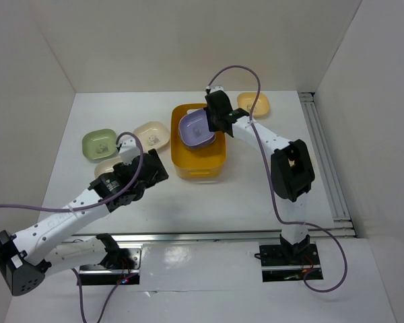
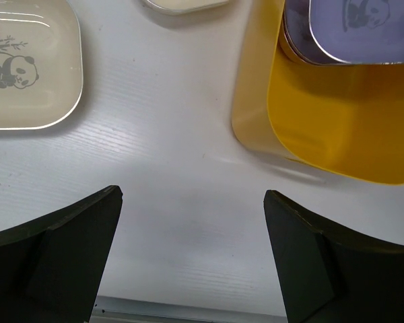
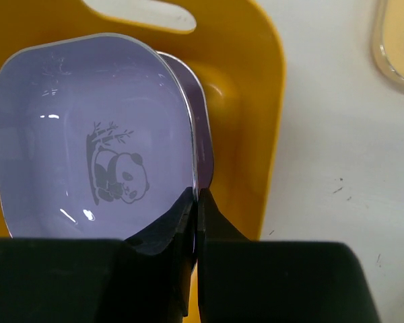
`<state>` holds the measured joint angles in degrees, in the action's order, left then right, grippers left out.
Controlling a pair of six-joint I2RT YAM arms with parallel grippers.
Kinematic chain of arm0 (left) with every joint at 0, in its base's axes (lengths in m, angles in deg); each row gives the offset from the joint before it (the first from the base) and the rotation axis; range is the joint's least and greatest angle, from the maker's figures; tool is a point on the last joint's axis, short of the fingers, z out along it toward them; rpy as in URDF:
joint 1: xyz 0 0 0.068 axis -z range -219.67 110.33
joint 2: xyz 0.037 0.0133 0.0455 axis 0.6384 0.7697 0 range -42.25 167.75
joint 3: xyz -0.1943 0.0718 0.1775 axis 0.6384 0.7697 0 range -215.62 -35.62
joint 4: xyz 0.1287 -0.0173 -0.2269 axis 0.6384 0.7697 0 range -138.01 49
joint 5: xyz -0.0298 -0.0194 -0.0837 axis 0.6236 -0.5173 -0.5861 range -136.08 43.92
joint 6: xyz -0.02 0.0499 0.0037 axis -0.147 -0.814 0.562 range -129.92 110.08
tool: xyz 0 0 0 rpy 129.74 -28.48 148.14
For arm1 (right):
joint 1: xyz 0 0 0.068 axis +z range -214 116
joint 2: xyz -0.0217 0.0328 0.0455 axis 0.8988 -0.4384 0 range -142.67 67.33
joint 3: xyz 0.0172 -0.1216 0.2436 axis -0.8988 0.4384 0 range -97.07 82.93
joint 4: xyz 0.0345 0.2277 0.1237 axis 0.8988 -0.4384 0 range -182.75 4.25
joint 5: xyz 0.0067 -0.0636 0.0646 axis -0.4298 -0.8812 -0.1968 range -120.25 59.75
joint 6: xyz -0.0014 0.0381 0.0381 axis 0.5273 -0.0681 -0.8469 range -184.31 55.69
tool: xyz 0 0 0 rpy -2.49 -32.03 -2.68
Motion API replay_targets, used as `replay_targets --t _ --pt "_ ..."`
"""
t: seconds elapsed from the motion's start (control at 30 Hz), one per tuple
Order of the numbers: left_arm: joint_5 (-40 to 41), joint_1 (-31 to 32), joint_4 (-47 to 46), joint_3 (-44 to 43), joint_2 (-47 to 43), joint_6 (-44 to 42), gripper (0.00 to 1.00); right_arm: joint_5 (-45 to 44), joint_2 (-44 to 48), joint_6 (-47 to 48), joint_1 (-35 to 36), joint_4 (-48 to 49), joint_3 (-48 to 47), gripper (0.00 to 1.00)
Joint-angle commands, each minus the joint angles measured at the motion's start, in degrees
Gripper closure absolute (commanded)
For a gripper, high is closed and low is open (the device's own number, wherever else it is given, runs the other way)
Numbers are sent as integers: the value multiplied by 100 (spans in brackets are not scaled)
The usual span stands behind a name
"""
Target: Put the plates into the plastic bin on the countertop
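Counting plates: seven in all. Two are lilac, plus one green plate (image 1: pixel 99 145), one cream plate (image 1: pixel 153 134), two yellow-orange plates (image 1: pixel 253 103) and one tan plate (image 2: pixel 27 67), the last half hidden under the left arm in the top view. One bin (image 1: pixel 198 165), orange-yellow, mid-desk (image 1: pixel 242 195). Two arms.

Pose, right arm: rises from its base, then reaches forward and left over the bin's far end. The right claw (image 3: pixel 196 202) is pressed together on the rim of the upper lilac plate (image 3: pixel 87 134), pinching it, panda motif facing up.

Pose, left arm: stretched diagonally from the near left corner. The left claw (image 2: pixel 192 202) is spread wide with nothing between the fingers, above bare desk between the tan plate and the bin's near left corner.

Bin contents: the lower lilac plate (image 3: pixel 203 121) lies inside, mostly covered by the held one, only its right edge showing. Cannot tell whether the two touch. Green, cream and tan sit close together on the desk left of the bin. One yellow-orange plate sits on the desk beyond the bin's far right corner, near the back wall.
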<state>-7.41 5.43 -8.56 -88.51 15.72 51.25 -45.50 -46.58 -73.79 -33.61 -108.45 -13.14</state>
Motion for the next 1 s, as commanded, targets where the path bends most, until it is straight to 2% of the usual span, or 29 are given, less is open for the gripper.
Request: replay_targets --t 0.0,0.03,0.07,0.1,0.13,0.17,0.2,0.23,0.3,0.37,0.47,0.7,0.97 --pt "-184 -238 -51 -118 -173 -193 0 259 36 297 11 64 -605 100" --pt "-255 -378 -51 -117 -173 -254 0 259 -78 297 63 64 -719 100" --pt "-255 -449 -51 -117 -225 -254 0 207 -131 297 63 12 -720 96" --pt "-316 -528 -51 -117 -225 -254 0 206 -132 297 63 11 -790 87" --pt "-430 -720 -103 -39 -225 -254 0 206 -201 349 63 11 -790 73" --pt "-518 -835 -103 32 -225 -254 0 302 -202 350 63 89 -790 71" --pt "-589 -949 -164 32 -156 -254 0 303 -202 350 124 90 -790 61" --pt "-650 -1046 -243 163 -85 -193 0 381 -202 350 125 264 -790 30" --pt "-739 -1293 -358 269 -15 -141 0 435 8 402 273 441 -721 22" --pt "-791 -1468 -551 462 64 -140 0 487 131 455 388 651 -668 0" --pt "-791 -1653 -797 621 266 -35 0 348 421 526 547 714 -667 0" --pt "-580 -2223 -1518 621 1048 -412 0 513 1643 526 687 1312 824 0" --pt "-1335 -3129 -2089 174 2409 -1193 0 751 2610 473 802 1707 2004 0"
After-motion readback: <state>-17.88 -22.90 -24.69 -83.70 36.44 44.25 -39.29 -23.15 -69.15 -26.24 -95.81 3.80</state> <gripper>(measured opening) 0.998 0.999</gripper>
